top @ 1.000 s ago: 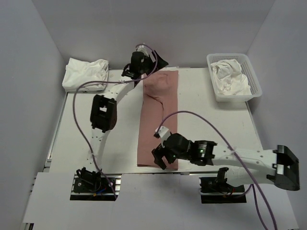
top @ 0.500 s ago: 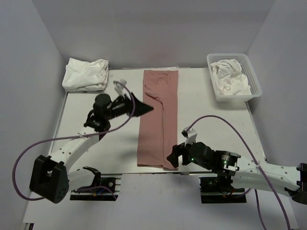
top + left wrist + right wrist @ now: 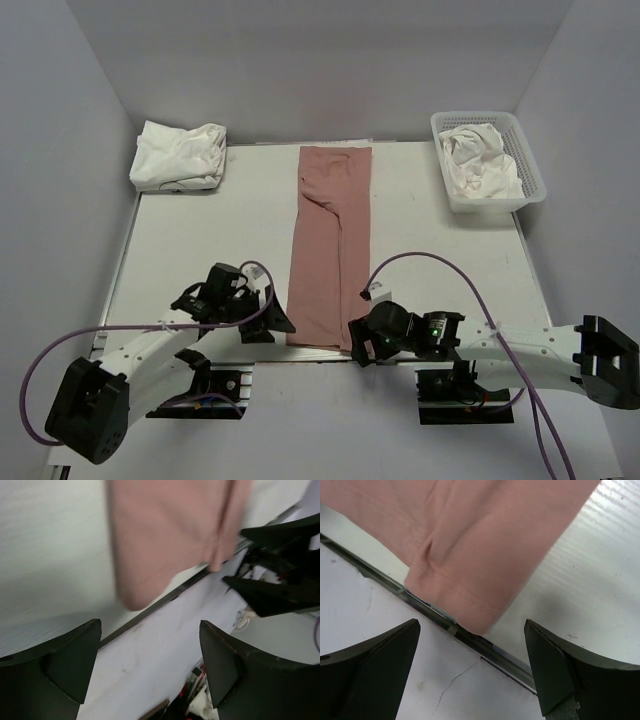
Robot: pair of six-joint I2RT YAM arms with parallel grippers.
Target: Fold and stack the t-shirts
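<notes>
- A folded white t-shirt stack lies at the far left corner of the table, close to the left wall. How many shirts it holds cannot be told.
- The left arm reaches low along the table's near edge. The left gripper sits just left of the pink shirt's near-left corner and points toward it.
- In the left wrist view its fingers stand wide apart with nothing between them. The picture is blurred, and the shirt's corner shows beyond the gap, clear of both fingers.
- The pink t-shirt lies flat in the middle of the table, folded into a long narrow strip. It runs from the far edge to the near edge.
- A crease runs along its length, and a small wrinkle crosses its far half.
- In the right wrist view the shirt's stitched near hem reaches the table's edge. Its near-right corner laps onto the metal rail that lines that edge.
- The right gripper is low at the near edge, just beside that near-right corner.
- Its fingers are spread wide and hold nothing. The cloth corner shows between them, apart from both.
- At the far right corner stands a white plastic basket, well apart from the pink strip. More white t-shirts lie crumpled inside it.
</notes>
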